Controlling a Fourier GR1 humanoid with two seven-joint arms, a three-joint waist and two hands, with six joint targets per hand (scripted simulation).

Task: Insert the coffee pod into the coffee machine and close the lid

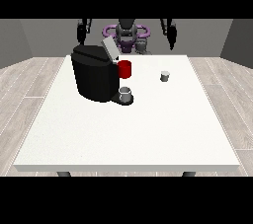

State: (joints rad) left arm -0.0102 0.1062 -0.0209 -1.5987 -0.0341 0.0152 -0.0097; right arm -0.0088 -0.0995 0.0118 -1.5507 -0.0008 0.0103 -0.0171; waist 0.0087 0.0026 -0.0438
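Table (pixel 128 134) is big and white, and you see it sitting on a gray wood floor (pixel 29 85) with gray walls (pixel 44 35) behind. The black coffee machine (pixel 94 75) stands on its left part with the lid (pixel 109 49) tipped up. The little coffee pod (pixel 165 76) sits alone to the right, well apart from it. Both hands, at the view's left (pixel 81 33) and right (pixel 171 35), hang up high by the robot; you cannot tell how their fingers lie.

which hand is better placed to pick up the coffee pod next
The robot's left hand, the hand at the view's right. The coffee pod stands on that side of the table, while the coffee machine stands between the pod and the other hand. Both hands hang raised behind the table.
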